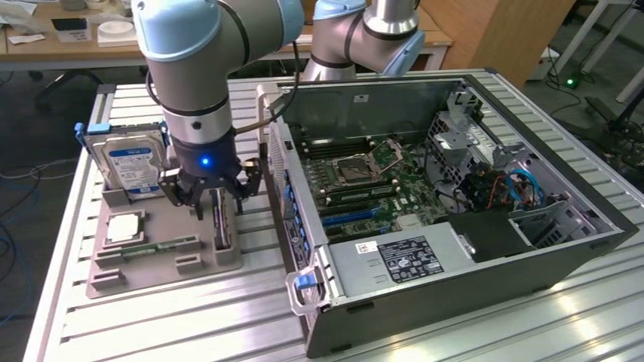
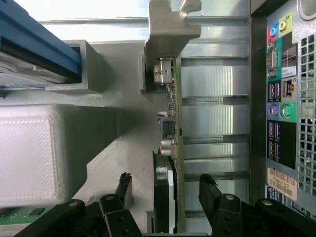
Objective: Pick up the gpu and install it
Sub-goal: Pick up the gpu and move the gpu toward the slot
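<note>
Over on the exterior view's left, just beside the open computer case (image 1: 443, 204), the gpu (image 1: 223, 226) is standing on its long edge in a slot of the grey parts tray (image 1: 151, 275). The hard drive (image 1: 131, 162) is parked in the same tray, further to the left.

The gripper (image 1: 219, 205) hangs right over the card with its fingers spread wide. In the wrist view one finger (image 2: 123, 185) sits on each side of the board (image 2: 171, 123), and neither looks to be touching it.

Handling-wise, I'd guess it's light and pretty stiff, but thin and fragile: bare board, little parts sticking off one face, smooth sides. I reckon the safe hold is across the two flat faces near the top edge, staying off the components.

Its long axis runs near to far, roughly parallel to the case's back panel. The pale metal bracket (image 2: 170, 29) is at the far end, standing upright.
</note>
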